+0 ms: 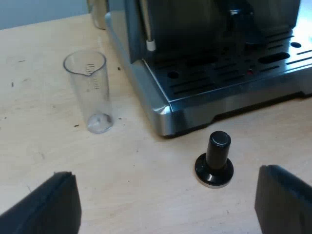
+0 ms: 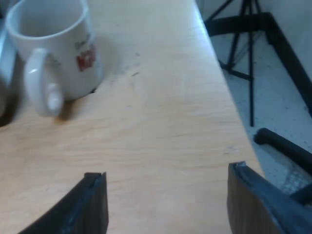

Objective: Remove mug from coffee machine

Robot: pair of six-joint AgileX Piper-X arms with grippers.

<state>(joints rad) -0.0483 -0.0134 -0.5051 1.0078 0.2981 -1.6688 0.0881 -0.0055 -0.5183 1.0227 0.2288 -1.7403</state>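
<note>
A white mug point(image 2: 56, 51) with red print stands upright on the wooden table point(image 2: 161, 136), its handle turned toward my right gripper point(image 2: 168, 202). That gripper is open and holds nothing, hovering over bare wood a short way from the mug. My left gripper point(image 1: 168, 204) is also open and holds nothing, low over the table before the espresso machine point(image 1: 214, 63). The machine's drip tray point(image 1: 234, 78) carries no mug. A tamper with a black knob point(image 1: 215, 160) stands on the table just ahead of the left gripper, close to the machine's corner.
A clear measuring glass point(image 1: 91, 92) stands upright on the table beside the machine. The table's edge point(image 2: 226, 97) runs close to my right gripper, with floor and a black tripod point(image 2: 248, 44) beyond it.
</note>
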